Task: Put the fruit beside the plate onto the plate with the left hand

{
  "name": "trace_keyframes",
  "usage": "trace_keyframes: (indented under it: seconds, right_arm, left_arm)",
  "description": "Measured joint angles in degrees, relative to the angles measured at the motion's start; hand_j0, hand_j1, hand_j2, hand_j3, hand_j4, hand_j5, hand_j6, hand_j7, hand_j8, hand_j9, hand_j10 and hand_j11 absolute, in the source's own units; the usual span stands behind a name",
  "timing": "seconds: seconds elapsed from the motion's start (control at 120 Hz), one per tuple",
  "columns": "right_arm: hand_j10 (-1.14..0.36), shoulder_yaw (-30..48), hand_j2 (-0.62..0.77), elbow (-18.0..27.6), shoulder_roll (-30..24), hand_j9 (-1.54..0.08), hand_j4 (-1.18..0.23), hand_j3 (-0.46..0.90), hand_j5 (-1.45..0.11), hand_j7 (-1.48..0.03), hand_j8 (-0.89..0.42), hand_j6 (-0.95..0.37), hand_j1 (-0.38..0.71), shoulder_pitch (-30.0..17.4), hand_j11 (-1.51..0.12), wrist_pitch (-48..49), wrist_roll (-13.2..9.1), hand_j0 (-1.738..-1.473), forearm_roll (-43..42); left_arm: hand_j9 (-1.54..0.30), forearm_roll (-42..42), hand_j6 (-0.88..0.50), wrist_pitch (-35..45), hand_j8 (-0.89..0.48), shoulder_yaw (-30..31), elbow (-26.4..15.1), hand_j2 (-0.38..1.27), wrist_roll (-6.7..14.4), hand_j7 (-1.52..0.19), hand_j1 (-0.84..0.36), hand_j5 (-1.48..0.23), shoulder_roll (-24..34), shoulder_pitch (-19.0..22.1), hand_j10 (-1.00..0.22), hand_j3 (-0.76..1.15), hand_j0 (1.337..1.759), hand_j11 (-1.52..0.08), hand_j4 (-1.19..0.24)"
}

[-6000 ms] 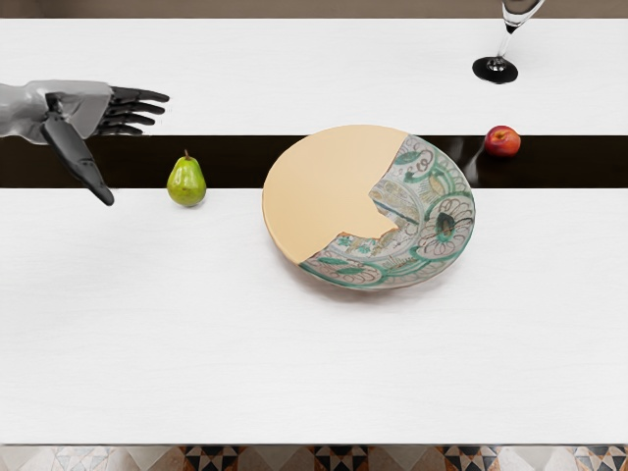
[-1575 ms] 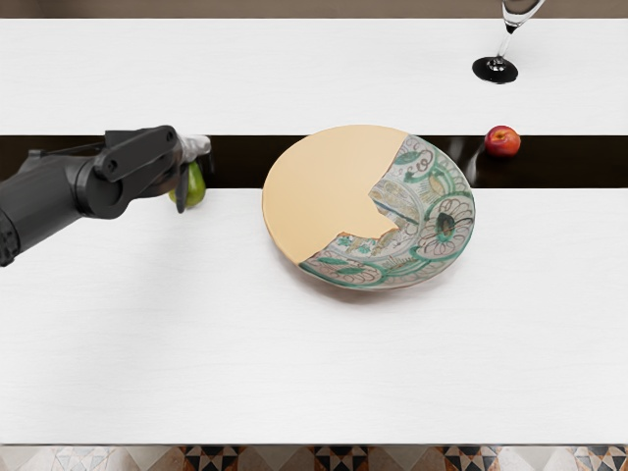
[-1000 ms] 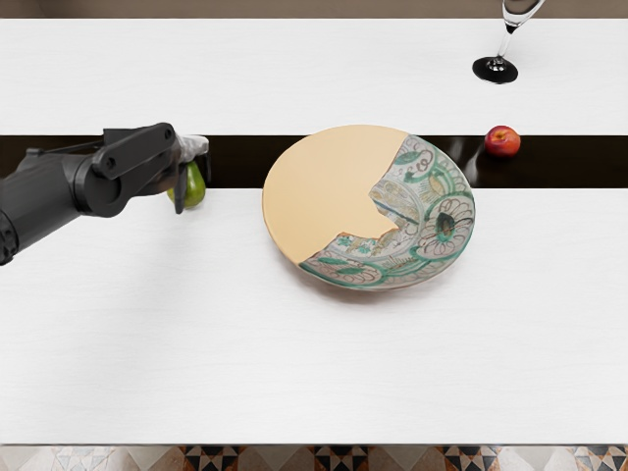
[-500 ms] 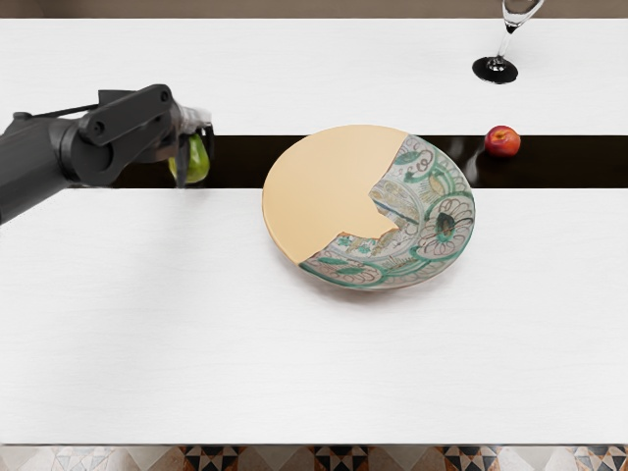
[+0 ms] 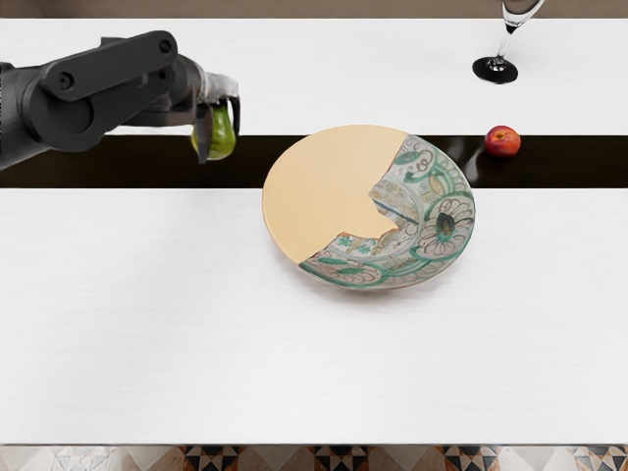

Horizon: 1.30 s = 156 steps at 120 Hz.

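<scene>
A green pear (image 5: 221, 135) hangs in the air, gripped by my left hand (image 5: 211, 116), whose dark arm comes in from the left edge. The hand is shut around the pear, which is lifted off the table to the left of the plate (image 5: 324, 196). The plate is large and round, half plain orange and half painted with green patterns; it sits at the table's middle with nothing on it. The fingers hide part of the pear. A red apple (image 5: 502, 141) lies to the right of the plate.
A wine glass (image 5: 500, 44) stands at the back right. A dark gap (image 5: 118, 162) runs across between the two white table surfaces, behind the plate.
My left hand closed on the pear and lifted it off the table, carrying it up and to the right toward the plate. The plate and apple stayed put.
</scene>
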Motion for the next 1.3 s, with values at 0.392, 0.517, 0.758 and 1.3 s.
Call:
trace_keyframes:
  seconds: [0.392, 0.517, 0.758, 1.3]
  right_arm:
    - [0.00, 0.00, 0.00, -0.03, 0.00, 0.00, 0.00, 0.00, 0.00, 0.00, 0.00, 0.00, -0.35, -0.01, 0.00, 0.00, 0.00, -1.658, 0.00]
    - [0.00, 0.00, 0.00, -0.03, 0.00, 0.00, 0.00, 0.00, 0.00, 0.00, 0.00, 0.00, -0.35, -0.01, 0.00, 0.00, 0.00, -1.658, 0.00]
    - [0.00, 0.00, 0.00, -0.06, 0.00, 0.00, 0.00, 0.00, 0.00, 0.00, 0.00, 0.00, -0.35, -0.01, 0.00, 0.00, 0.00, -1.658, 0.00]
    - [0.00, -0.01, 0.00, -0.03, 0.00, 0.00, 0.00, 0.00, 0.00, 0.00, 0.00, 0.00, -0.35, -0.09, 0.00, 0.01, 0.00, -1.658, 0.00]
  left_arm:
    - [-0.75, -2.20, -0.40, -1.77, -0.43, -4.07, -1.12, 0.37, 0.72, -0.75, -0.27, -0.78, -3.80, -2.07, -0.57, 0.00, 1.658, -0.75, -0.55]
    - [-0.75, -2.98, -0.40, -1.91, -0.42, -4.99, -1.07, 0.38, 0.70, -0.76, -0.28, -0.77, -6.60, -2.02, -0.57, 0.00, 1.658, -0.75, -0.55]
    - [-0.75, -4.30, -0.41, -1.62, -0.43, -5.56, -0.68, 0.36, 0.59, -0.76, -0.27, -0.77, -10.50, -1.59, -0.57, 0.00, 1.658, -0.75, -0.56]
    - [-0.71, -4.30, -0.42, 2.01, -0.44, -6.46, 0.53, 0.32, -0.06, -0.72, -0.24, -0.73, -12.54, 3.68, -0.54, 0.00, 1.658, -0.71, -0.54]
